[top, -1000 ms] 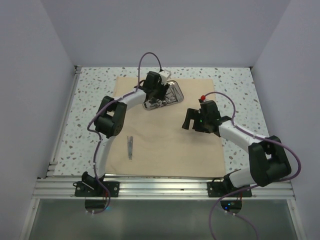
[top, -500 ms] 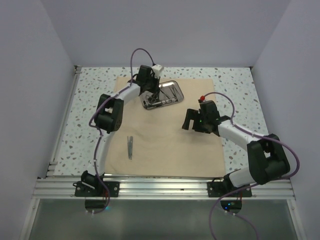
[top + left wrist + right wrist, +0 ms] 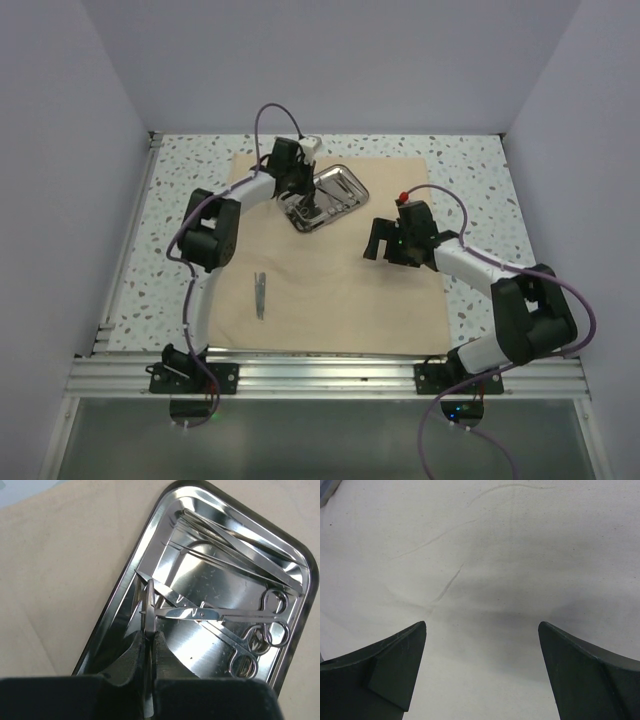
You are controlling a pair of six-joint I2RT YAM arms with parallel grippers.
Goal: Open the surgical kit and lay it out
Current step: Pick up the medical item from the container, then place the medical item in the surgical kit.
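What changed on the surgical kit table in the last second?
The left fingers closed on a thin instrument inside the steel tray, and the tray turned a little. The right fingers stayed open above the cloth wrap; the loose instrument on the cloth did not move.

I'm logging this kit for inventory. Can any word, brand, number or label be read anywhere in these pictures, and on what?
No text can be read anywhere.
Steel tray: no stamp visible.
Scissors in the tray: faint marks near the pivot, too blurred to read.
Thin instrument pinched by the left gripper: no marks visible.
Cloth wrap: plain.
Right gripper: no lettering.
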